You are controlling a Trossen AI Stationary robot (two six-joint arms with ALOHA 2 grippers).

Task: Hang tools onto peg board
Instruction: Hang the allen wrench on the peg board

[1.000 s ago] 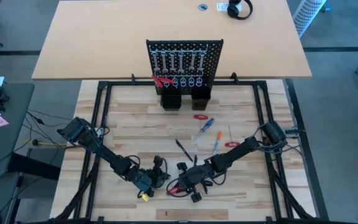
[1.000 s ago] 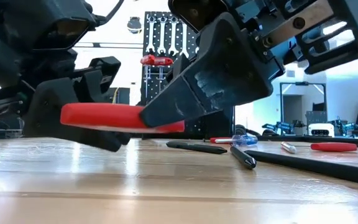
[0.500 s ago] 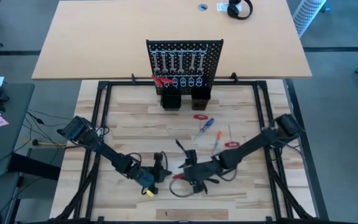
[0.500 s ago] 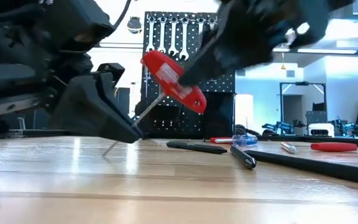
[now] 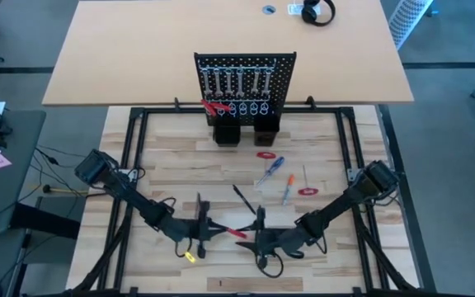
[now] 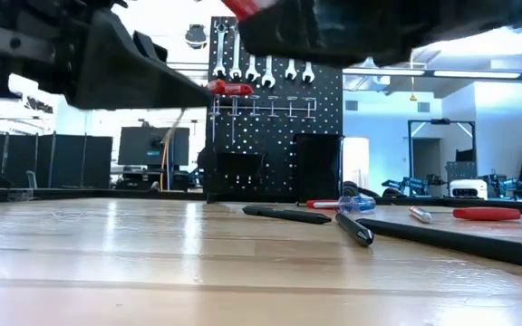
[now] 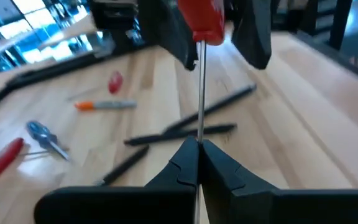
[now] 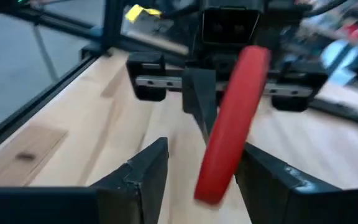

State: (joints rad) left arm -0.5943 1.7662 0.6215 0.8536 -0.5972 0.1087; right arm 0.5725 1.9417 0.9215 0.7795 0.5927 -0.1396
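Currently, the left claw (image 7: 199, 163) is pressed together on the thin steel shaft of a red T-handled driver (image 7: 202, 25), held above the pale plank worktop (image 5: 180, 177). The right claw (image 8: 197, 168) stands spread, its fingers either side of the smooth red handle. The upright black perforated peg board (image 5: 245, 80) carries silver wrenches (image 5: 236, 81); its two black box holders (image 5: 228, 132) sit at its foot, contents not discernible.
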